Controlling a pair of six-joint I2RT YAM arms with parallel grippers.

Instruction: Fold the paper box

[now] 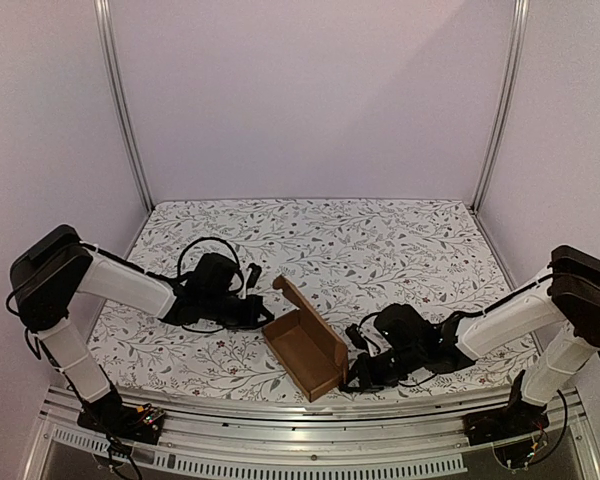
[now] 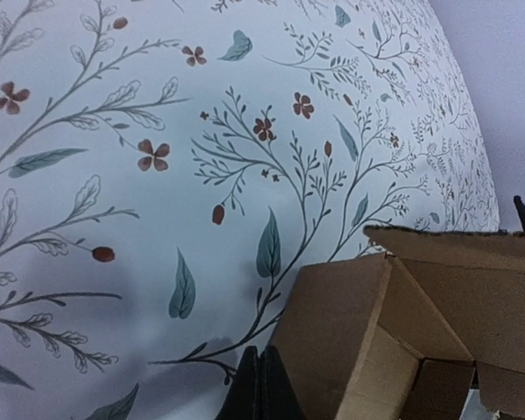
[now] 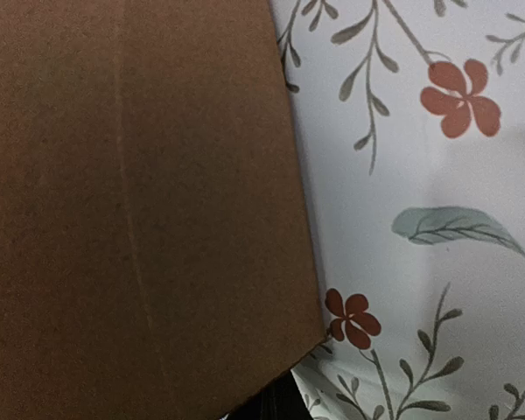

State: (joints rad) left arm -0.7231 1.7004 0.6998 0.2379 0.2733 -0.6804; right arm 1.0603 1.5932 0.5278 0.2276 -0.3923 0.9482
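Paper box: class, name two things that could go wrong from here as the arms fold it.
1. The paper box lies loose on the floral cloth, with the left gripper and right gripper both shut beside it; a push may slide it rather than bend a crease.
2. Its near corner sits close to the cloth's near edge, so a shove that way might tip it off.

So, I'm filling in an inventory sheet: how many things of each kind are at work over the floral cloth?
Paper box: 1
Tools: 2 (left tool, right tool)
Total: 3
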